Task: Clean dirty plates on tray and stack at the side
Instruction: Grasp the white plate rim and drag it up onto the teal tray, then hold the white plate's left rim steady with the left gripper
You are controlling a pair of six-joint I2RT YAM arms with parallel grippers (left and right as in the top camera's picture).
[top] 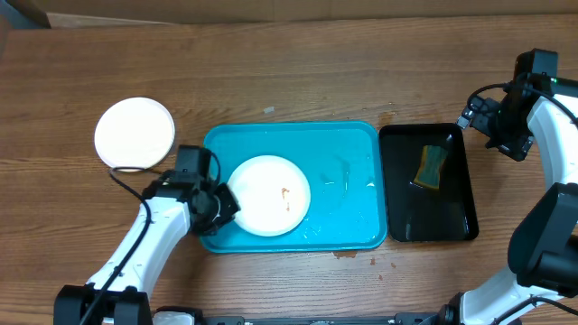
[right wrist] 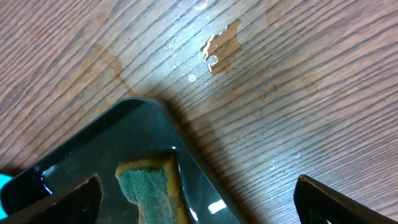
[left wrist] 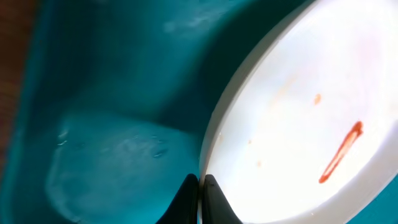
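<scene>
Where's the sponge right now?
Overhead, the sponge lies in the black tray, in its upper half, just right of the turquoise tray.

I seem to be in a robotics lab, at a bench set up as a mock dishwashing station rather than in a home kitchen. A plain wood-grain table [top: 298, 72] carries a wet turquoise tray [top: 348, 194] with a smeared plate [top: 268, 196], a glossy black tray [top: 452, 217] to its right holding a sponge [top: 432, 168], and a spilled puddle [right wrist: 222, 45]. My left arm [top: 135, 244] and right arm [top: 551, 126], trailing a loose cable [top: 126, 185], rise from the near edge.
</scene>
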